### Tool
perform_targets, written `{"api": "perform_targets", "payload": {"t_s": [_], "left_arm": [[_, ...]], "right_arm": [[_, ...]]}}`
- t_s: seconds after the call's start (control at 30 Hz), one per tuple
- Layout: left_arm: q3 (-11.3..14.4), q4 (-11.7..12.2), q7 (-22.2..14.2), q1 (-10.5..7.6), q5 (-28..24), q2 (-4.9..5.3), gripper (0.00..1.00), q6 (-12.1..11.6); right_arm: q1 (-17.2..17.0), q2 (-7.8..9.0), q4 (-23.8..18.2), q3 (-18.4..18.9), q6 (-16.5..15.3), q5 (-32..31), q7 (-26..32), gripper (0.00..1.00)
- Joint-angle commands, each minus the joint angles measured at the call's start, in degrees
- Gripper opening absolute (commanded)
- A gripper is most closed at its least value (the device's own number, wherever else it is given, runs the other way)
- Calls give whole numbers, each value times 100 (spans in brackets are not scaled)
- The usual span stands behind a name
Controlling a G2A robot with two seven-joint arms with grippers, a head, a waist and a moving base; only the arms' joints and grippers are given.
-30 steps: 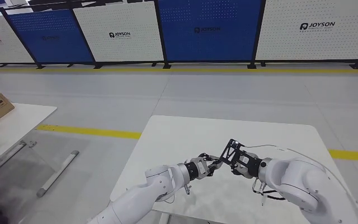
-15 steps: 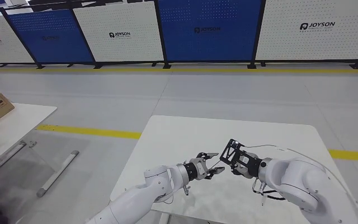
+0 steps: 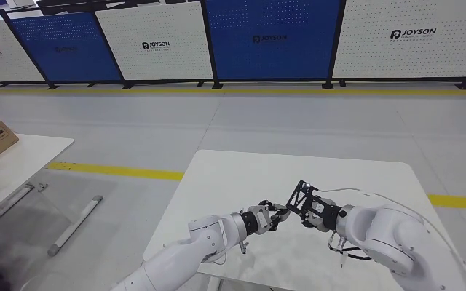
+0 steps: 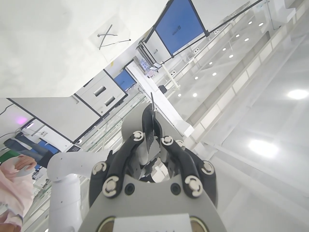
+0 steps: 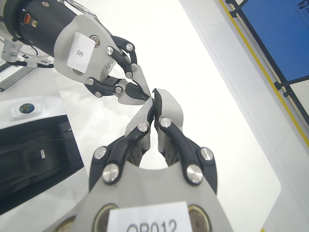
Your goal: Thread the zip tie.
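Left gripper (image 5: 147, 97) has cycled: half a second ago its fingers stood spread, a little short of my right gripper (image 5: 154, 98); now they are clenched again, tip to tip with the right gripper above the white rectangular table (image 3: 240, 174); the right arm has not shifted. State now: my left fingers grasp the thin black plastic zip tie (image 4: 152, 100), whose narrow strap stands out past the pads; my right fingers are pressed together with a black sliver at their tips, which I judge to be the same zip tie. Meaning for the task: I read the open-and-close as a re-grip on the strap, the right side carrying it meanwhile; whether the strap has entered the head is hidden by the pads, so threading is not confirmed; the next move calls for a short, straight feed with both holds aligned; the risk is the strap slipping or buckling.
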Motion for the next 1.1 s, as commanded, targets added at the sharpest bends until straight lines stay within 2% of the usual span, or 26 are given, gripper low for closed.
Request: {"api": "perform_targets", "payload": {"t_s": [0.0, 0.23, 0.33, 0.43, 0.47, 0.6, 0.7, 0.73, 1.0, 1.03, 1.07], "left_arm": [[6, -5, 2, 2, 0, 4, 0, 0], [42, 44, 102, -38, 0, 27, 0, 0], [-27, 46, 228, -103, 138, 40, 0, -35], [22, 1, 247, -40, 708, 35, 0, -288], [49, -20, 236, -12, 932, 33, 0, -400], [189, -28, 182, 143, 2002, 32, 0, -849], [262, -7, 109, 229, 2602, 26, 0, -1146], [269, -7, 94, 237, 2658, 25, 0, -1180], [269, -7, 94, 237, 2658, 25, 0, -1180], [264, 0, 96, 238, 2671, 24, 0, -1198], [253, 35, 130, 244, 2853, 19, 0, -1313]], "right_arm": [[-44, -3, 16, 28, -5, -27, -61, 100], [-178, 12, 21, 249, -6, 86, -51, 100], [-305, 46, 2, 407, -6, 333, -111, 100], [-508, 102, 187, 808, 15, 1037, -213, 100], [-584, 117, 292, 953, 112, 1333, -235, 100], [-802, 162, 795, 1471, 215, 3007, -27, 100], [-807, 163, 836, 1490, 196, 3127, 13, 100], [-807, 163, 836, 1490, 196, 3127, 13, 100], [-807, 163, 836, 1490, 196, 3127, 13, 100], [-851, 156, 857, 1474, 198, 3245, -40, 100], [-884, 137, 986, 1448, 118, 3651, -27, 100]]}}
